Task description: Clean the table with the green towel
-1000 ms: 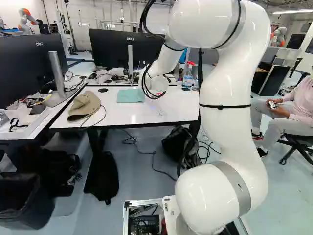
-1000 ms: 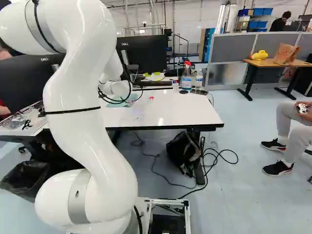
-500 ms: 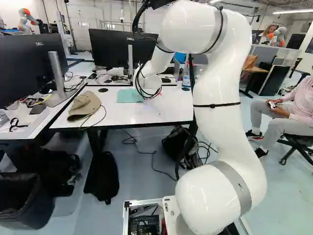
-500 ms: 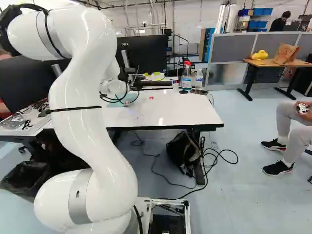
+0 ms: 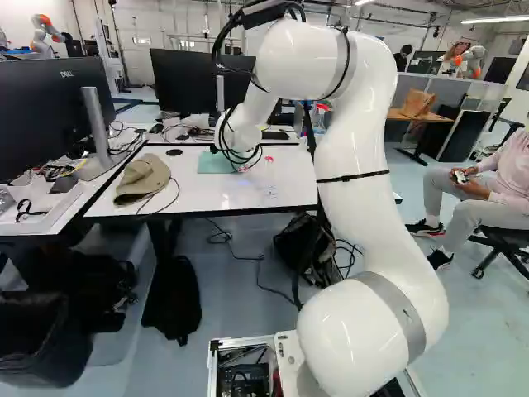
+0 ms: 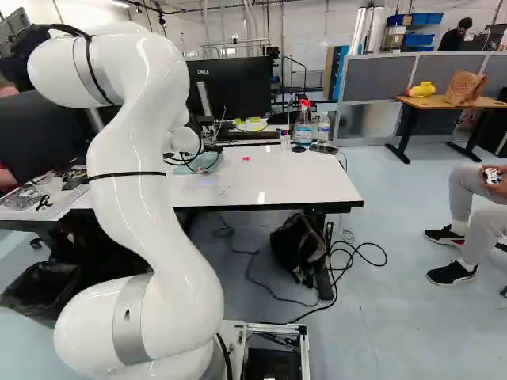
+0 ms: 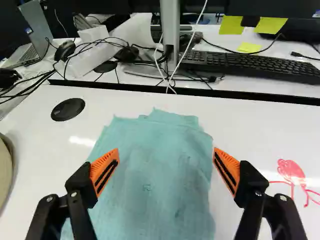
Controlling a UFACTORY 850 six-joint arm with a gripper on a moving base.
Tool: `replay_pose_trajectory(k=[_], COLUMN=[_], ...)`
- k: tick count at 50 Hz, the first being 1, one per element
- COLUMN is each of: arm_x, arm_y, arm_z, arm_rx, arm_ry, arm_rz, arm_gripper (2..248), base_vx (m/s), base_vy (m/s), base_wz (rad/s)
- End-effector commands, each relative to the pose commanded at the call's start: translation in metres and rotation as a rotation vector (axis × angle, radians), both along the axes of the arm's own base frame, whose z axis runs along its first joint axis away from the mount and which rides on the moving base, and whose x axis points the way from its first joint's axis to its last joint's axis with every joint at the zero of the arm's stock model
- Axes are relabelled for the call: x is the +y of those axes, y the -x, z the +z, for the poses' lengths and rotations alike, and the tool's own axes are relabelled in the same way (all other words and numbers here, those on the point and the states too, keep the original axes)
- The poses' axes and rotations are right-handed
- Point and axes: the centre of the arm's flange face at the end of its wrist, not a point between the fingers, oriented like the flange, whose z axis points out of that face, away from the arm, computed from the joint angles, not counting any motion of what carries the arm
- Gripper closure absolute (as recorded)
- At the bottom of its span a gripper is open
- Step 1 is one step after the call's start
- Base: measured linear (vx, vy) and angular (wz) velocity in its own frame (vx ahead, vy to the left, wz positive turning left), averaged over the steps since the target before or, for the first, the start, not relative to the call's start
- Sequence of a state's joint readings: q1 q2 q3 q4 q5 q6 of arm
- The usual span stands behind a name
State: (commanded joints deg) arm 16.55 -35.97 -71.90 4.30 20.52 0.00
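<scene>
"What is taking up the most room?"

"The white table (image 5: 207, 197). It is standing ahead of the base, and the white arm (image 5: 359, 198) is reaching out over it."

"And the next biggest things?"

"Two black screens are standing on the desks around it, one (image 5: 50, 112) at the left of the left base view and one (image 5: 186, 76) beyond the table. A black bin (image 5: 41, 343) is standing on the floor at the left of that view. A dark backpack (image 5: 172, 298) is leaning under the table's near side, and another black bag (image 6: 297, 245) is slumping beside a table leg."

"Where is the green towel (image 7: 150, 175)?"

"It is lying spread on the white table, a bit wrinkled, with its far edge facing a black keyboard (image 7: 250, 66) on the desk behind."

"What is the gripper (image 5: 242, 168) doing?"

"It is hanging over the towel. In the wrist view the orange-padded fingers are standing wide apart, one on each side of the cloth, and they aren't pinching anything. They aren't touching it."

"Anything smaller?"

"A tan cap (image 5: 142, 179) is lying on the same table, left of the towel in the left base view. A spray bottle (image 6: 303, 131) is standing near the far edge. A red drawing (image 7: 291, 172) is showing on the tabletop beside the towel, and a round black disc (image 7: 68, 109) is sitting between the cap and the far edge."
</scene>
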Motion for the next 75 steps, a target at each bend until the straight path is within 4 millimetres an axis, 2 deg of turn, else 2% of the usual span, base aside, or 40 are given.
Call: replay_pose_trajectory(k=[13, 29, 30, 34, 35, 40, 41, 45, 46, 50, 51, 55, 56, 65, 75], arm_x=[0.021, 0.021, 0.021, 0.021, 0.021, 0.021, 0.021, 0.021, 0.021, 0.021, 0.021, 0.021, 0.021, 0.021, 0.02], arm_y=[-0.009, -0.008, -0.008, -0.008, -0.008, -0.008, -0.008, -0.008, -0.008, -0.008, -0.008, -0.008, -0.008, -0.008, -0.007], arm_z=[-0.01, -0.011, -0.011, -0.011, -0.011, -0.011, -0.011, -0.011, -0.011, -0.011, -0.011, -0.011, -0.011, -0.01, 0.0], arm_rx=[0.07, 0.081, 0.081, 0.081, 0.081, 0.081, 0.081, 0.081, 0.081, 0.081, 0.081, 0.081, 0.081, 0.08, 0.068], arm_ry=[0.027, 0.03, 0.03, 0.03, 0.03, 0.03, 0.03, 0.03, 0.03, 0.03, 0.03, 0.03, 0.03, 0.03, 0.026], arm_rz=[0.042, 0.042, 0.042, 0.042, 0.042, 0.042, 0.042, 0.042, 0.042, 0.042, 0.042, 0.042, 0.042, 0.042, 0.042], arm_gripper=[3, 3, 25, 25, 63, 63, 101, 101, 138, 138, 175, 175, 204, 209, 209], base_vx=[0.0, 0.0, 0.0, 0.0, 0.0, 0.0, 0.0, 0.0, 0.0, 0.0, 0.0, 0.0, 0.0, 0.0, 0.0], base_vy=[0.0, 0.0, 0.0, 0.0, 0.0, 0.0, 0.0, 0.0, 0.0, 0.0, 0.0, 0.0, 0.0, 0.0, 0.0], base_wz=[0.0, 0.0, 0.0, 0.0, 0.0, 0.0, 0.0, 0.0, 0.0, 0.0, 0.0, 0.0, 0.0, 0.0, 0.0])
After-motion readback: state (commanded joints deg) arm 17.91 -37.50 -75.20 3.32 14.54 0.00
